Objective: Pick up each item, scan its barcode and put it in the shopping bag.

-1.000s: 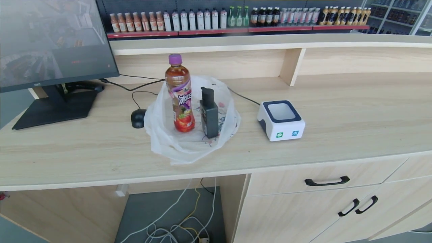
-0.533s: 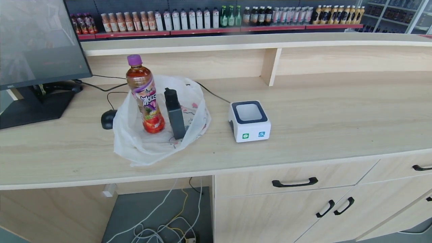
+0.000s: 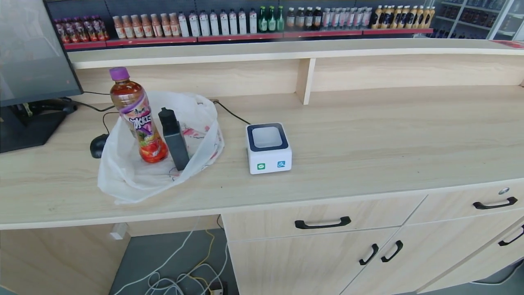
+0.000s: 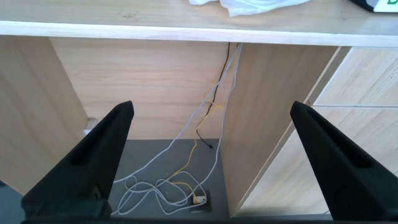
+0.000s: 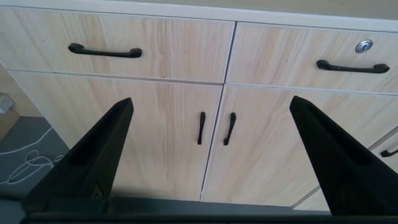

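Note:
A white plastic shopping bag [image 3: 123,180] lies open on the wooden counter [image 3: 368,135]. Inside it stand a tea bottle [image 3: 137,116] with a purple cap and a slim black pump bottle [image 3: 175,139]. To the bag's right sits the white barcode scanner [image 3: 269,148]. My left gripper [image 4: 211,107] is open in front of the counter's front edge, facing the gap under the counter, with the bag's rim [image 4: 249,5] beyond it. My right gripper [image 5: 210,99] is open too, facing the drawer and cabinet fronts. Neither holds anything.
A monitor [image 3: 28,53] on its stand and a black mouse [image 3: 98,145] are at the counter's left. A raised shelf [image 3: 286,51] runs along the back. Drawer handles [image 5: 104,51] and cabinet doors are below. Loose cables [image 4: 186,180] lie on the floor under the counter.
The whole head view has slid leftward, so the camera has turned right. The bag, both bottles and the scanner keep their places relative to each other.

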`<state>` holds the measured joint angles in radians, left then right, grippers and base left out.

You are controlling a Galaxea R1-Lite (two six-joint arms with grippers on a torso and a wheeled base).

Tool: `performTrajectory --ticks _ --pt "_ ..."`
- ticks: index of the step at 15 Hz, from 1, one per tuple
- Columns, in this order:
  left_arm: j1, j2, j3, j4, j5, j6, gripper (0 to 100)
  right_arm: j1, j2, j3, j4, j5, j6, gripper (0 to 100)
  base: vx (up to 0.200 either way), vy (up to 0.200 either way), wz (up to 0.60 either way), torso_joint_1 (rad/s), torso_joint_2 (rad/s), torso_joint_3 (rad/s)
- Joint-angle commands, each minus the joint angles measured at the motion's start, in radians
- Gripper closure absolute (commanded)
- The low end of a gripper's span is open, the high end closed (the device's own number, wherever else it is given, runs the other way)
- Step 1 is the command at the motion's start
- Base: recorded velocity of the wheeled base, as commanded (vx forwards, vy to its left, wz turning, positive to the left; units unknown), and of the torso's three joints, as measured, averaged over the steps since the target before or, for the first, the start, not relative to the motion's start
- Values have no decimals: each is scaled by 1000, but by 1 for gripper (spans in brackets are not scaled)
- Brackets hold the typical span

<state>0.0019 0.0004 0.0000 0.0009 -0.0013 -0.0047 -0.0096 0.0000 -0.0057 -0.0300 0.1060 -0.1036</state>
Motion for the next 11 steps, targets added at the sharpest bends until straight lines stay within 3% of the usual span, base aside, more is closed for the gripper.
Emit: performTrajectory --ticks 1,11 --pt "1 0 0 -1 0 -1 0 0 0 0 1 0 -1 0 0 0 0 0 0 0" --pt "3 0 0 -1 0 -1 0 0 0 0 1 -8 -4 0 0 0 0 0 0 0"
